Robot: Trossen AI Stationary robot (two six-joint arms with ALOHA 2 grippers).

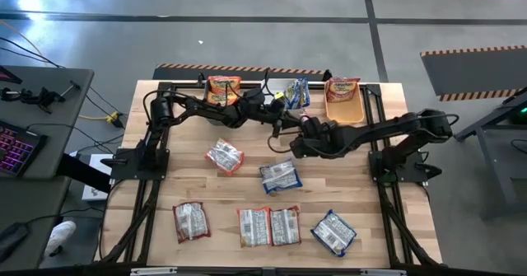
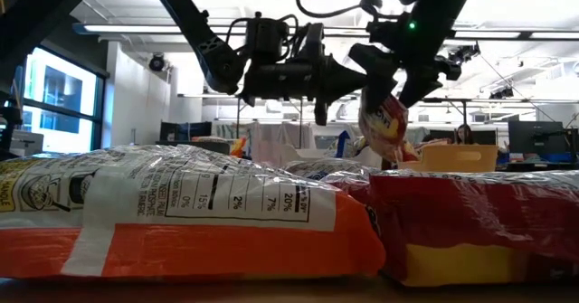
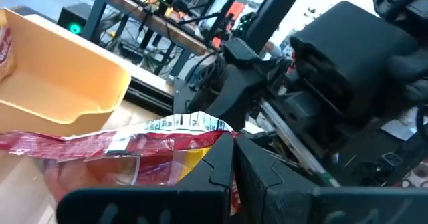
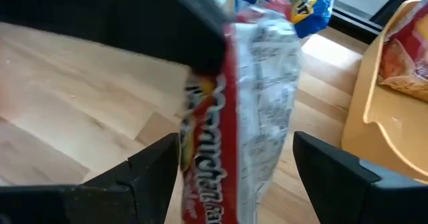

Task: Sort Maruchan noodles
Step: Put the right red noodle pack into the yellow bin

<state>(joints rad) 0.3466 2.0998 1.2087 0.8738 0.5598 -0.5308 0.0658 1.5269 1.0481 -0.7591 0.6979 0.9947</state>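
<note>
A red Maruchan noodle packet (image 2: 384,127) hangs in the air near the orange bin (image 1: 346,107), with my left gripper (image 3: 231,158) shut on it. That gripper reaches level from the table's left. My right gripper (image 4: 234,144) comes down slanting from the right and is open. Its fingers stand on either side of the same packet (image 4: 244,117), apart from it. Several silvery packets lie flat on the table nearer the front, among them one (image 1: 224,156) and another (image 1: 280,175). My left gripper pinches the red packet between its two fingers (image 3: 221,170), close to the packet's upper crimped end (image 3: 194,134). The fingers come at it level, from the table's left. The packet hangs below them on edge, clear of the table.
Along the far edge stand a bin with orange packets (image 1: 224,89), one with blue packets (image 1: 296,93) and the orange bin with a red packet (image 1: 342,88). More packets lie near the front edge (image 1: 269,226). Two (image 2: 181,213) lie close before the low camera.
</note>
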